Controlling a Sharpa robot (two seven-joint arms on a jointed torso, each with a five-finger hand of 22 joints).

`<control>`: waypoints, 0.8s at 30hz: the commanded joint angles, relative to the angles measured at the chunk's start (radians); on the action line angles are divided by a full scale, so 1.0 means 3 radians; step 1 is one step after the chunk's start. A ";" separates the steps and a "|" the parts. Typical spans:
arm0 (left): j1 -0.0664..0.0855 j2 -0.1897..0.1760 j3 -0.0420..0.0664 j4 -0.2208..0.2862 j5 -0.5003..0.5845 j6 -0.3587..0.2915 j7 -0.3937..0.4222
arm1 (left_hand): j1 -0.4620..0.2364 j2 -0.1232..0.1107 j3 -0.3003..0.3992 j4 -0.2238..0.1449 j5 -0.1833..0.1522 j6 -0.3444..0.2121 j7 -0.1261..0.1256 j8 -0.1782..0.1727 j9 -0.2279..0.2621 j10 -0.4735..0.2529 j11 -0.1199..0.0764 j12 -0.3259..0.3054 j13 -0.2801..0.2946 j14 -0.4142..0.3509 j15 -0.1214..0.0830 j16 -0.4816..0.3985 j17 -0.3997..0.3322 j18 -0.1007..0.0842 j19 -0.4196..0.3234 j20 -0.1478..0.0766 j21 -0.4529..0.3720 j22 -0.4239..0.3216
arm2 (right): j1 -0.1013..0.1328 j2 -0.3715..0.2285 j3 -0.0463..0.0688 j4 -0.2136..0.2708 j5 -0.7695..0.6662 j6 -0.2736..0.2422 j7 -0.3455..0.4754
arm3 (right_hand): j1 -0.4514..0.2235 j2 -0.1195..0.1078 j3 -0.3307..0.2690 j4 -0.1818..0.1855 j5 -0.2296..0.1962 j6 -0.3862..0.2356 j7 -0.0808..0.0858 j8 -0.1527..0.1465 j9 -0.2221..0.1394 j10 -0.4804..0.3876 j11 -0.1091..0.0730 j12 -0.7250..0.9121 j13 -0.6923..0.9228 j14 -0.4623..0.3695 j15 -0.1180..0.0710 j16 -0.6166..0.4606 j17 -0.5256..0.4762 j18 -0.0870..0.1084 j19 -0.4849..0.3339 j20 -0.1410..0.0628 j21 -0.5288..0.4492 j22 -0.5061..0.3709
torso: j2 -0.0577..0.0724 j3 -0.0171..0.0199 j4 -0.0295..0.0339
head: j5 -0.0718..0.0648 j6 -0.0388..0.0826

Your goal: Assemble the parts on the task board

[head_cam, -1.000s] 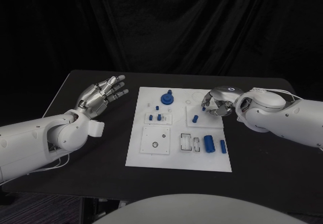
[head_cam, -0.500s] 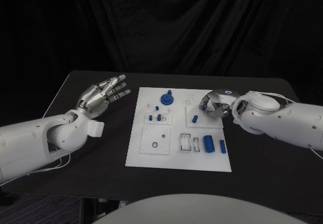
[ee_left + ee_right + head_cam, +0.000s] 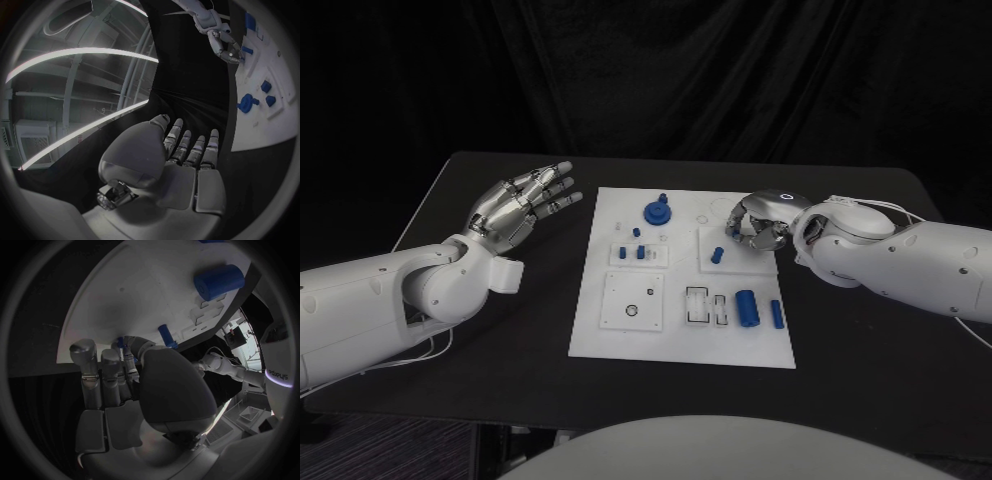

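the black worktop [image 3: 877, 330] carries the white task board [image 3: 682, 345] in its middle. the left arm [image 3: 387, 300] lies over the left side of the worktop, beside the board and apart from it. the right arm [image 3: 906, 265] comes over the right side and reaches to the far right part of the board.

the left hand [image 3: 516, 208] is raised above the worktop with its fingers straight and a little apart, and it holds nothing; the left wrist view shows the same flat palm [image 3: 181, 175].

the right hand [image 3: 759, 222] is over the far right corner of the board with its fingers curled in. in the right wrist view its fingertips [image 3: 128, 352] are just beside a small blue peg [image 3: 166, 335], but i cannot tell if they pinch it.

on the board, a blue gear-shaped part [image 3: 658, 211] stands at the far side, a blue cylinder [image 3: 747, 307] lies near the right edge with a thin blue bar [image 3: 777, 314] beside it, and two small blue pegs [image 3: 633, 252] stand in a white block.
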 commanded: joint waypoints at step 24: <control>-0.0009 0.0033 0.0003 -0.0040 0.0025 0.0108 0.0431 | 0.0057 0.0006 0.0029 -0.0048 0.0036 0.0016 0.0031 0.0023 0.0003 -0.0004 0.0057 0.0001 0.0001 0.0022 0.0025 0.0023 0.0004 -0.0091 0.0039 0.0005 0.0020 -0.0002 | 0.0008 -0.0067 0.0022 0.0121 0.0020 -0.0295 0.0028 | 0.0079 0.0020 -0.0048 -0.0166 -0.0125 0.0027 0.0025 0.0063 0.0164 0.0211 -0.0042 0.0020 -0.0023 -0.0006 -0.0053 -0.0043 -0.0037 0.0009 0.0004 -0.0055 0.0022 0.0316 | -0.0013 0.0000 -0.0009 | 0.0028 0.0000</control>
